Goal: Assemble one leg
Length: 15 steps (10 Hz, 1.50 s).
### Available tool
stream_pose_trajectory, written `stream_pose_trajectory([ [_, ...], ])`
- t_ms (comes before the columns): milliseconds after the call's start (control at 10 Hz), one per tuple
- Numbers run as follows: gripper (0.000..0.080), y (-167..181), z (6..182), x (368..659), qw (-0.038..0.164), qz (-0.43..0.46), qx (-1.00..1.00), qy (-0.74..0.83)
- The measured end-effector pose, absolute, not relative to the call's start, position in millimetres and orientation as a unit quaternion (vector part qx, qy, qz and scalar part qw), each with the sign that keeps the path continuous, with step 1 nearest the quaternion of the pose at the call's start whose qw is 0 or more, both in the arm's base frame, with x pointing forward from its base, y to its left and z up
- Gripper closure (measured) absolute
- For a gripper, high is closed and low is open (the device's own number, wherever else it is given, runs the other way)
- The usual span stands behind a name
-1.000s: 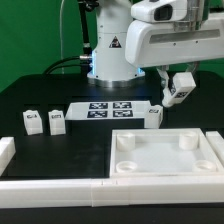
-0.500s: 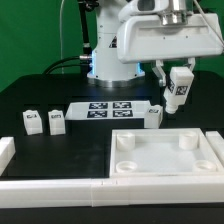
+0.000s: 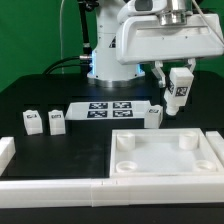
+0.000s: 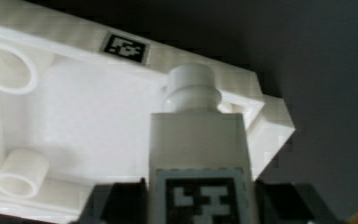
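Note:
My gripper is shut on a leg, a small white block with a black-and-white tag, and holds it in the air above the large white tray-like part, over its far right corner. In the wrist view the held leg stands between the dark fingers, its round peg end pointing at the tray-like part near a corner with a tag. Two more legs stand at the exterior view's left, and another sits by the marker board.
The marker board lies on the black table behind the tray-like part. A white rail runs along the front edge, with a white block at the exterior view's left. The robot base stands at the back.
Over the last second the gripper turned with the leg. In the last half second it has barely moved.

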<state>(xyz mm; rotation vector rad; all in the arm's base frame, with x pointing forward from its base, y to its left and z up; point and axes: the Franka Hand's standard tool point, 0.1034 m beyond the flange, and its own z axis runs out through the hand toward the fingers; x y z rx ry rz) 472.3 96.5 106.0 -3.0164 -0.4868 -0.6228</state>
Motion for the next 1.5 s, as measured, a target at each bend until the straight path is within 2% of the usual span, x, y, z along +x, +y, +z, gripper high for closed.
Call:
stream_pose_trajectory([
  [300,0.0509,121.1,110.3,533.3,0.015,-0.203,-0.964,-0.173],
  [500,0.0509,113.7,103.2,564.4,0.004,-0.214,-0.955,-0.207],
  [900,0.0509,114.5,99.8,562.9,0.005,-0.211,-0.955,-0.207],
  [1300,0.0509,118.5,92.1,601.5,0.004,-0.224,-0.952,-0.210],
  [1500,0.0509,109.1,92.8,605.9,-0.002,-0.247,-0.946,-0.209],
])
